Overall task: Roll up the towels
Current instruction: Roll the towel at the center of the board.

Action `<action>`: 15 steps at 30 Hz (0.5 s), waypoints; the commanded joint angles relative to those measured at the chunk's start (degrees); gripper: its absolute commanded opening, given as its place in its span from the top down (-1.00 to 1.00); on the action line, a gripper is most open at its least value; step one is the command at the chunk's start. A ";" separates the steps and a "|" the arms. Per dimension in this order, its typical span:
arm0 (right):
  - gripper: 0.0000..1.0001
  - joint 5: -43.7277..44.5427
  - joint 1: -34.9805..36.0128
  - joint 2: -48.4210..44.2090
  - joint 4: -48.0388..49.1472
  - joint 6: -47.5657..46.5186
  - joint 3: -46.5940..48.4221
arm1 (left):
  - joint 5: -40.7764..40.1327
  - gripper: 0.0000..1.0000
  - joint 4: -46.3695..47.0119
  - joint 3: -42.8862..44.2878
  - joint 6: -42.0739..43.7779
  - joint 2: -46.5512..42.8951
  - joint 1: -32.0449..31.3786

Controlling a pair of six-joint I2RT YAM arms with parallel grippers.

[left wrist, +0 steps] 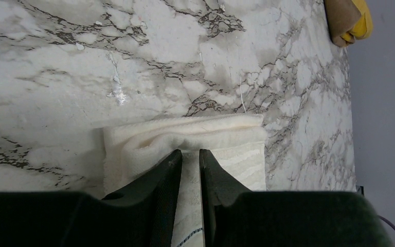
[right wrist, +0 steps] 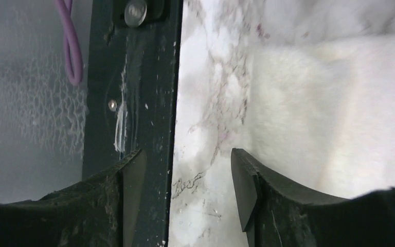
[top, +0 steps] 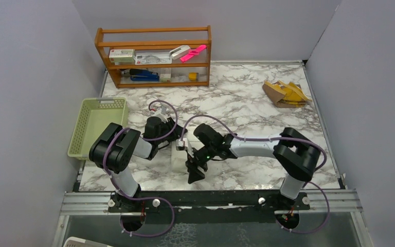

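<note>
Left pincer (left wrist: pixel 190 153) pinches white towel (left wrist: pixel 221 135); right pincer (right wrist: pixel 185 157) agape alongside.

Soft even light, blurry right-wrist close-up

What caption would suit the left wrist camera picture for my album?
Left end effector pinches the folded edge of a white towel on the marble table.

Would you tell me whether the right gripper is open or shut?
Open: the right gripper has jaws apart, nothing gripped between them, white towel alongside.
</note>
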 commanded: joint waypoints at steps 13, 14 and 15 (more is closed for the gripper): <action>-0.26 15.72 0.06 -3.46 -1.40 -2.34 0.52 | -7.12 0.50 -10.69 -1.50 3.52 2.91 0.93; -0.26 16.55 0.17 -3.28 -1.63 -2.59 0.56 | -7.08 0.49 -10.65 -1.47 3.52 2.93 0.87; -0.26 17.36 0.17 -3.13 -1.77 -2.86 0.52 | -7.03 0.49 -10.70 -1.36 3.52 3.01 0.92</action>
